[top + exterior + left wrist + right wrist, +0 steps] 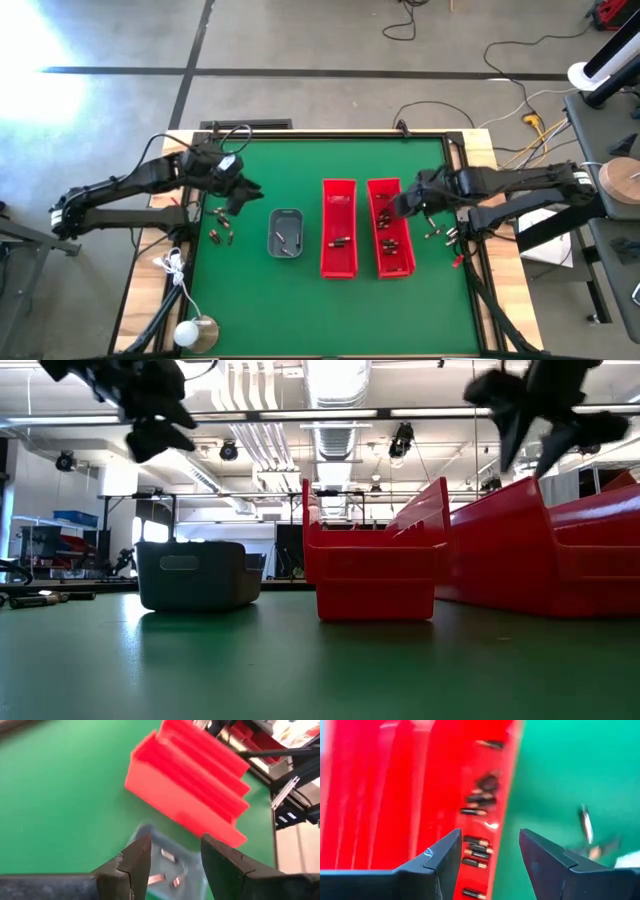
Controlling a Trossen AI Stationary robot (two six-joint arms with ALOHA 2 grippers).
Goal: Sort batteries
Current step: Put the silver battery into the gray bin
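Two long red bins (338,228) (391,228) stand side by side right of the table's middle, with a small grey tray (286,232) to their left. Several batteries (477,852) lie in the right bin, a few (161,866) in the tray, and loose ones lie on the green mat at the left (220,228) and right (440,232). My left gripper (175,865) hovers open above the mat left of the tray, holding nothing. My right gripper (490,855) hangs open and empty over the right bin's right wall. Both are well above the table in the low view (150,415) (540,415).
A white cable and a round pale object (195,333) lie at the table's near left corner. A wooden frame (470,150) borders the green mat. Free mat lies toward the near edge, in front of the bins and tray.
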